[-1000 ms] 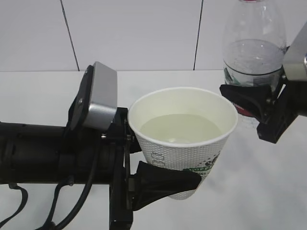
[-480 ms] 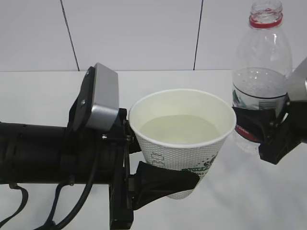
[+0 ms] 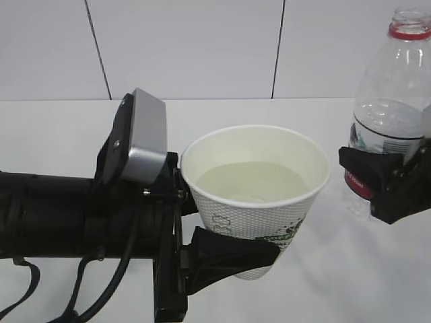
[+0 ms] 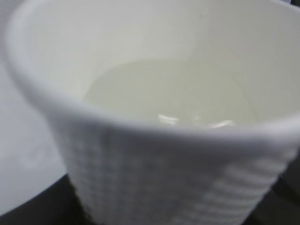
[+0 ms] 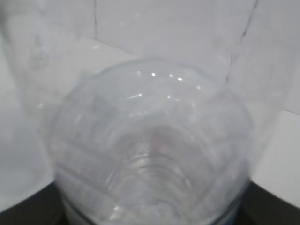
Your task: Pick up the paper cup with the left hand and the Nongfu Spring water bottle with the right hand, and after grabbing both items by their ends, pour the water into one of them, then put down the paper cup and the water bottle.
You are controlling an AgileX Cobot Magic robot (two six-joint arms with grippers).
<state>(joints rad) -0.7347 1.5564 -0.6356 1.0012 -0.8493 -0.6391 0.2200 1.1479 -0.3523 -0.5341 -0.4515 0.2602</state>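
The left hand came in from the left with its jaws clamped around the lower wall of the paper cup, which stood upright between the fingers with water pooled inside. To its right, close by, the right hand gripped the Nongfu Spring water bottle at its labelled middle, the bottle upright, neck above the claw.
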